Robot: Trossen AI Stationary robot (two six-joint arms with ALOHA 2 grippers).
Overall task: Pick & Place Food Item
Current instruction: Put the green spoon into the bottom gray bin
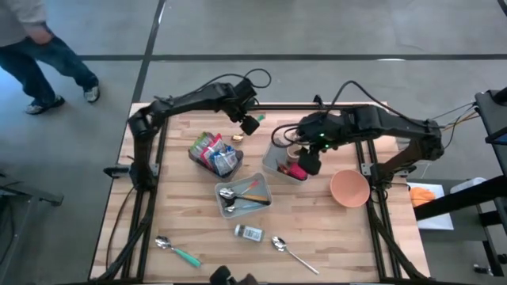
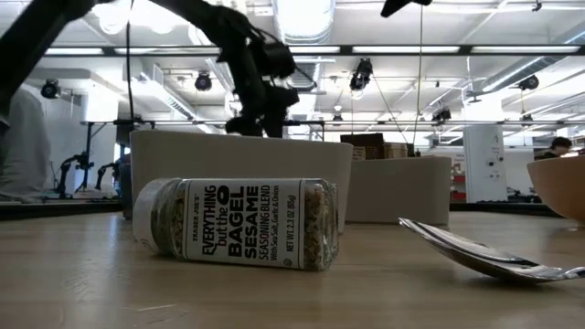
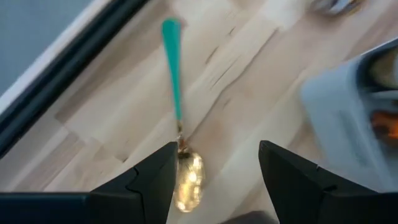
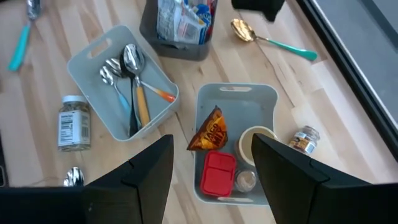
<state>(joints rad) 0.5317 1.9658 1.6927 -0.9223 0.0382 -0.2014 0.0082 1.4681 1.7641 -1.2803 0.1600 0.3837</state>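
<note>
A light bin (image 4: 264,99) holds a taco mix packet (image 4: 208,132), a red box (image 4: 218,174), a cup (image 4: 255,142) and a small tub. My right gripper (image 4: 211,180) hangs open above this bin (image 1: 279,162), touching nothing. A small jar (image 4: 305,139) stands on the table beside the bin. My left gripper (image 3: 214,180) is open above a gold spoon with a teal handle (image 3: 186,177) that lies flat on the wood near the far edge; in the high view the gripper (image 1: 249,123) is right of the dark bin. A seasoning bottle (image 2: 238,224) lies on its side near the front.
A dark bin of packets (image 1: 214,154) and a grey cutlery bin (image 1: 243,195) sit mid-table. An orange bowl (image 1: 349,188) stands at the right. Two more spoons (image 1: 176,249) (image 1: 289,252) lie near the front edge. A person (image 1: 40,47) walks beyond the far left corner.
</note>
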